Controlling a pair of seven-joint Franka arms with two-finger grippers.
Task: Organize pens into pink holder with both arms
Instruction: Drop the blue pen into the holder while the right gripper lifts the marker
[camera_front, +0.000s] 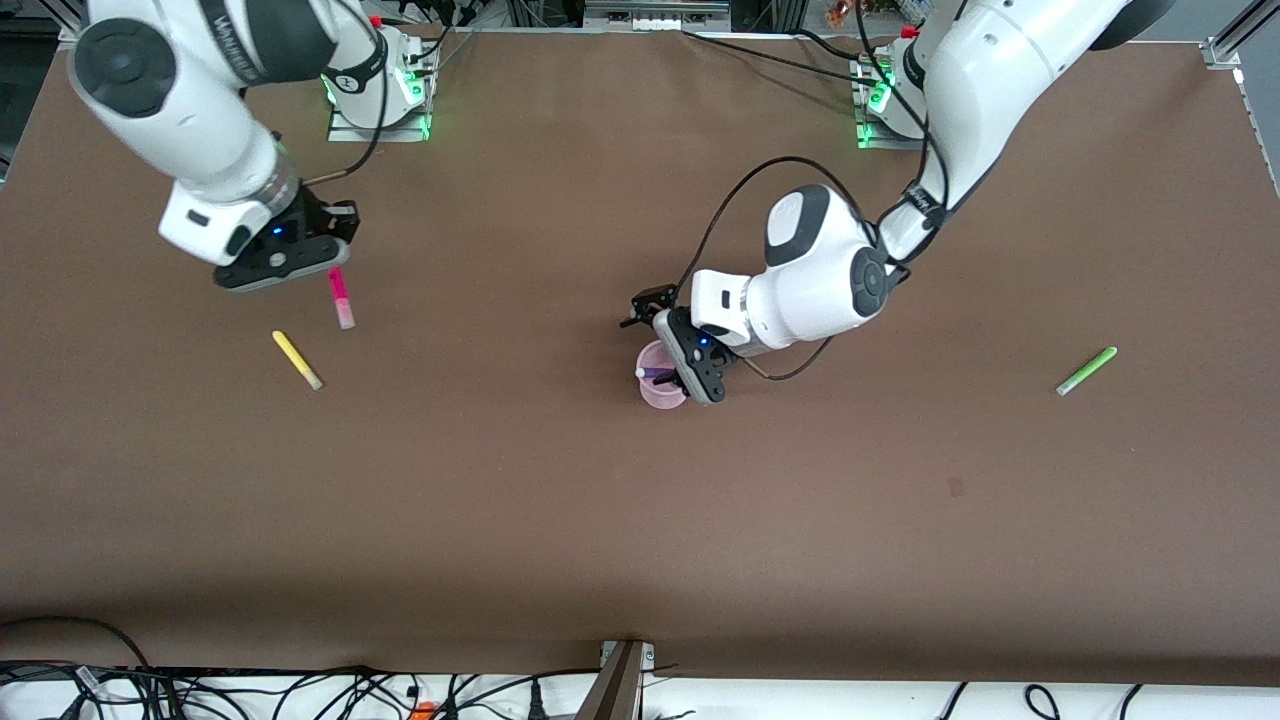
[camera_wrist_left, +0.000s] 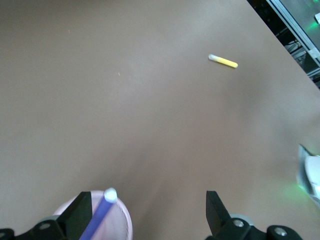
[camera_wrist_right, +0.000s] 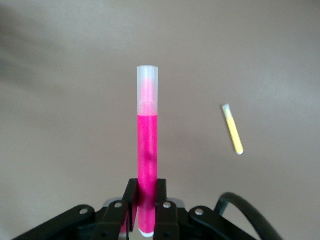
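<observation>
The pink holder (camera_front: 662, 392) stands mid-table with the dark purple pen (camera_front: 655, 374) leaning in it. My left gripper (camera_front: 662, 352) is open just above it, and one finger is over the holder's rim. In the left wrist view the purple pen (camera_wrist_left: 100, 215) rises from the holder (camera_wrist_left: 122, 222) beside one finger of the open left gripper (camera_wrist_left: 147, 215). My right gripper (camera_front: 318, 262) is shut on the magenta pen (camera_front: 341, 298) above the table, near the right arm's end. The right wrist view shows the right gripper (camera_wrist_right: 146, 195) clamped on this pen (camera_wrist_right: 147, 145). The yellow pen (camera_front: 297, 360) lies close by. The light green pen (camera_front: 1086, 371) lies toward the left arm's end.
The brown table (camera_front: 560, 520) is wide, with cables along its edge nearest the front camera. The yellow pen also shows in the left wrist view (camera_wrist_left: 223, 61) and in the right wrist view (camera_wrist_right: 233, 129). The arm bases (camera_front: 380, 95) stand at the table's top edge.
</observation>
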